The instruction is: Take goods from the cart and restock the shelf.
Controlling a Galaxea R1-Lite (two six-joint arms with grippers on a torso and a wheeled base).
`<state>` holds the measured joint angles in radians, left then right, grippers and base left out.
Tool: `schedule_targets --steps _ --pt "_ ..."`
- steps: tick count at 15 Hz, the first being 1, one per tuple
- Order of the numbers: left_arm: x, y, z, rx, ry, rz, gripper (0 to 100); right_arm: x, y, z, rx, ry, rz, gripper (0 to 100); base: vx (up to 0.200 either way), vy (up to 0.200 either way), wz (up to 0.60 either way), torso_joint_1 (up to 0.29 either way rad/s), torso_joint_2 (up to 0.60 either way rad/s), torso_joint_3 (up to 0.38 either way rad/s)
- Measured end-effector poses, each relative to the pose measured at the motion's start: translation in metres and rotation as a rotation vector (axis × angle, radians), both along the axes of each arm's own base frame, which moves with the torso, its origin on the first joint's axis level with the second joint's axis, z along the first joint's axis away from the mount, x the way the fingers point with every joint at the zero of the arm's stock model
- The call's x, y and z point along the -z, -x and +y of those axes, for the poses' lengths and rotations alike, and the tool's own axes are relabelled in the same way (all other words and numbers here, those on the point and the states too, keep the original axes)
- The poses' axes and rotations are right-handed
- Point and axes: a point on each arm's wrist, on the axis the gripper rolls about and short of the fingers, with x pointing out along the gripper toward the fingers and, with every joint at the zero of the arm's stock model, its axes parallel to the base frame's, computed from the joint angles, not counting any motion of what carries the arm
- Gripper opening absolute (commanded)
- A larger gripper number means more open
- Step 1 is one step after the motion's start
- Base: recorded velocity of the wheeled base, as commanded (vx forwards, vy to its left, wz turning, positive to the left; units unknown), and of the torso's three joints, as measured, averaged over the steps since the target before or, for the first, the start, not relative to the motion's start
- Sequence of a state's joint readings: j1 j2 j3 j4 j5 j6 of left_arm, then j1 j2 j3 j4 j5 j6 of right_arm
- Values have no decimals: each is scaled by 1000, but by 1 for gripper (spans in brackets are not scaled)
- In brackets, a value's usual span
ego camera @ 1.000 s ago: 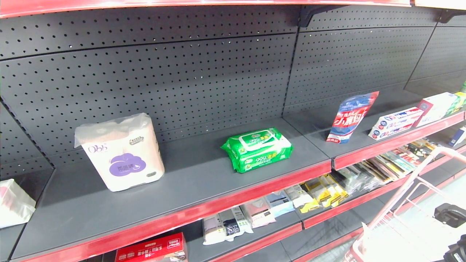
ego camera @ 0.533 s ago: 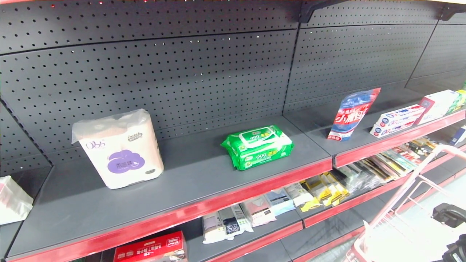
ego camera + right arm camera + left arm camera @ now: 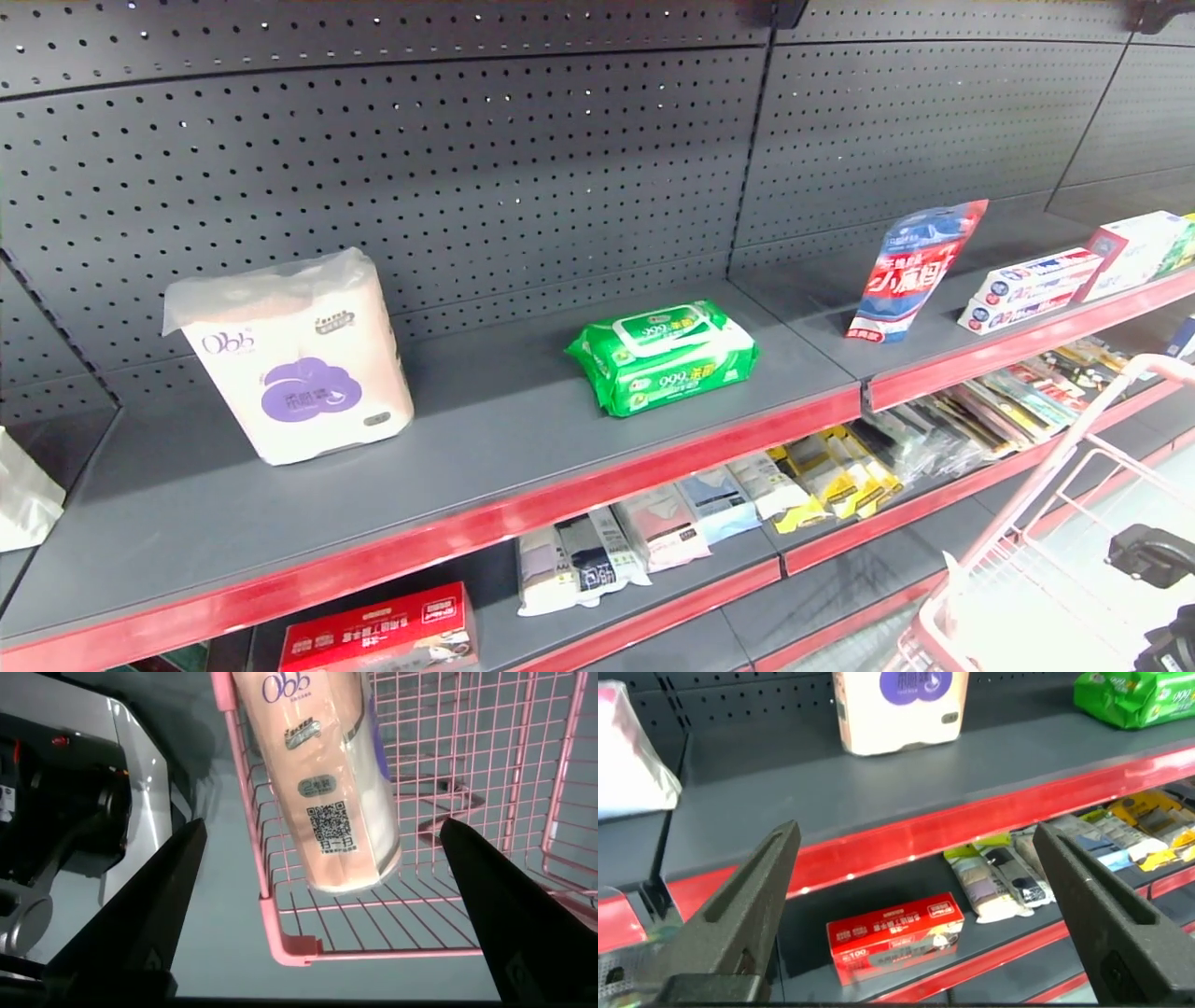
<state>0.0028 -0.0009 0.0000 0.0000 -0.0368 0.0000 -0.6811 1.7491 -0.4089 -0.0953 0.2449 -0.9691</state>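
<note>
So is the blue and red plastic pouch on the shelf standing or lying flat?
Standing: the blue and red pouch rests on its bottom edge on the grey shelf, tilted.

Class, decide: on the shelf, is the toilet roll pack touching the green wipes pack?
Apart. The head view shows bare grey shelf between the toilet roll pack and the green wipes pack.

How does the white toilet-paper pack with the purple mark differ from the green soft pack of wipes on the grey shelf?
The white toilet-paper pack stands upright and tall; the green wipes pack lies flat and low. The toilet-paper pack is white with a purple mark; the wipes pack is green with a white flap on top. Both are film-wrapped packs on the grey shelf, not touching.
</note>
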Motion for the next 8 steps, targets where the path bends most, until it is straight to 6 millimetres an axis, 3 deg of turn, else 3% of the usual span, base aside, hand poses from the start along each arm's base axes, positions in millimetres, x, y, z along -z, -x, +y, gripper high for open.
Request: schedule_targets --steps 8 --pt "0 0 0 0 0 0 100 0 -1 1 -12 2 -1 100 0 0 0 -155 354 193"
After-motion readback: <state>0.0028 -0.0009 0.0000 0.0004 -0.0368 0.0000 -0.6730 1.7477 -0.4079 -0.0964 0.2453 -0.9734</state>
